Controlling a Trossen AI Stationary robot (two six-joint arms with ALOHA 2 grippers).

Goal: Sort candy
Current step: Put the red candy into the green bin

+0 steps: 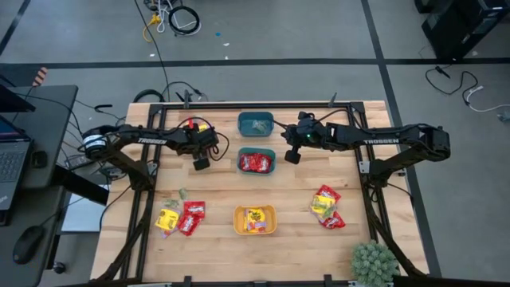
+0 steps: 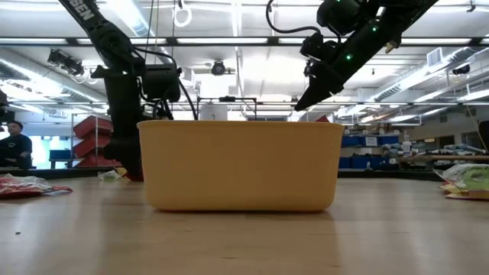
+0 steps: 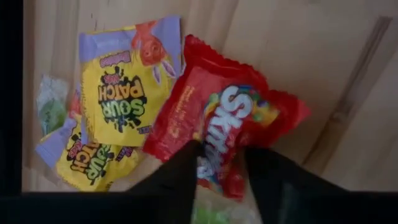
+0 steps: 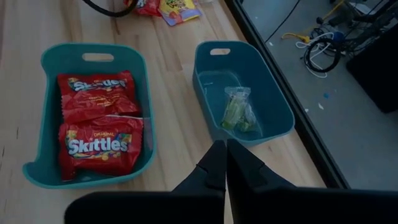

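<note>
The candy lies in three piles: yellow Sour Patch and red Skittles packets [image 1: 180, 217] at the table's near left, more packets [image 1: 327, 207] at the near right, and more at the far left under my left gripper. My left gripper [image 1: 201, 162] is partly open and low above the table. In the left wrist view its fingers [image 3: 221, 152] frame a red Skittles packet [image 3: 230, 118] that lies flat beside two yellow packets [image 3: 121, 93]. My right gripper [image 4: 225, 146] is shut on nothing and hangs high beside the two teal bins [image 1: 292, 157].
One teal bin [image 4: 43, 118] holds two red Skittles packets [image 4: 99, 146]. The far teal bin [image 4: 273, 93] holds pale green packets [image 4: 238, 112]. An orange bin [image 1: 255, 220] with yellow candy stands at the near middle. A potted plant [image 1: 374, 261] sits at the near right corner.
</note>
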